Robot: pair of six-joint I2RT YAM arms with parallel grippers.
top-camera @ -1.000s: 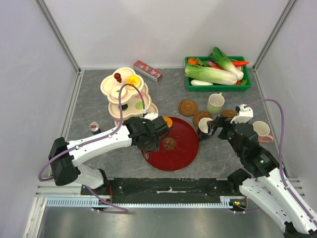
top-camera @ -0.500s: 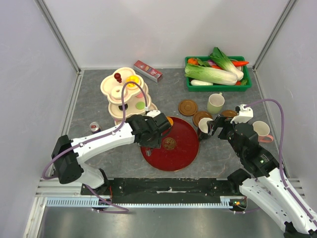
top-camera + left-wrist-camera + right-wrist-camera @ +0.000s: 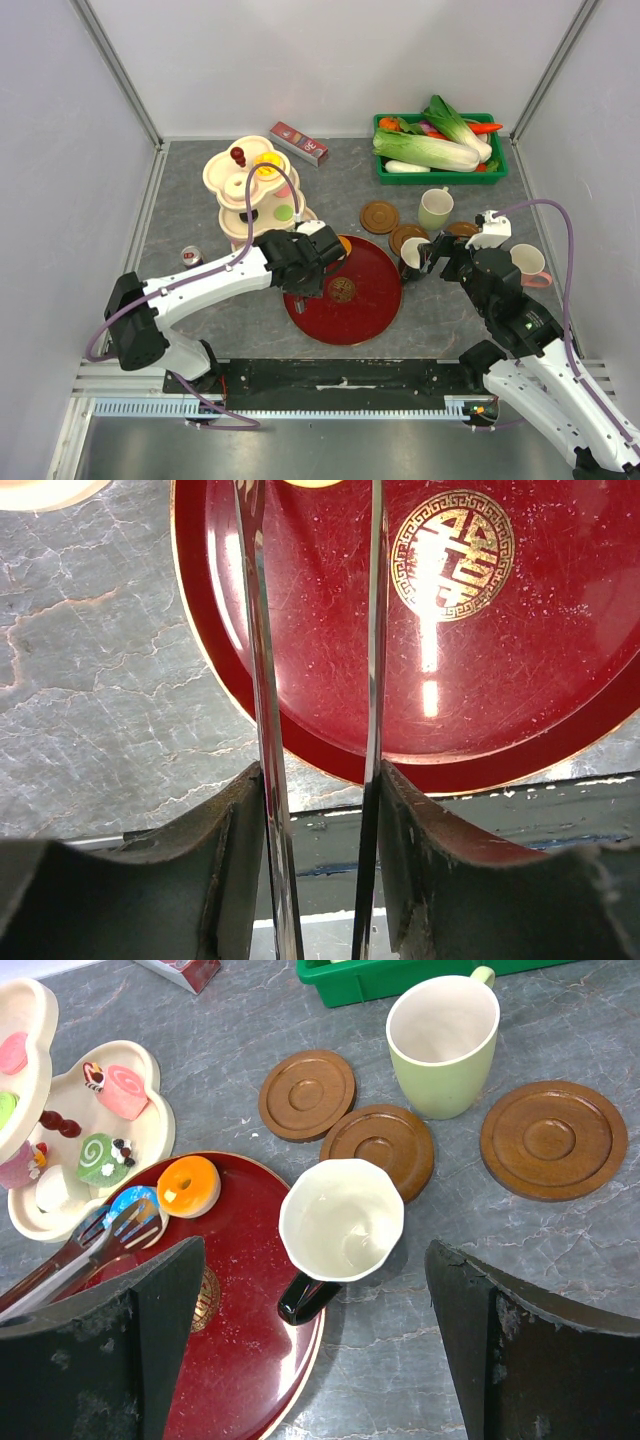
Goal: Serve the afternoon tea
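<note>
Since a second ago the left arm has swung slightly farther and rightward over the tray's left edge, while the right arm has not moved. At far left a small drink can (image 3: 190,258) stands on the table, and beyond it the cream tiered stand (image 3: 228,180) holds a pink swirl cake (image 3: 125,1090) and a green swirl cake (image 3: 97,1157) on its lowest tier. The left gripper (image 3: 320,770) is clamped on metal tongs (image 3: 262,670), squeezing the two blades close together. Their long axis runs from near-left to far-right, with the tips at a blue donut (image 3: 135,1205); whether they pinch it cannot be told. That donut and an orange donut (image 3: 188,1185) lie on the far-left part of the round red tray (image 3: 375,305). At the tray's right rim a black mug (image 3: 340,1218) stands upright and empty, its handle pointing near-left over the rim. The right gripper (image 3: 315,1250) is spread wide on either side of it, touching nothing. Just beyond lie three round brown coasters (image 3: 306,1094) flat on the table. An empty pale green mug (image 3: 443,1035) stands upright among them, its handle turned toward the green crate (image 3: 495,170) of vegetables. A pink mug (image 3: 530,258) stands at far right.
</note>
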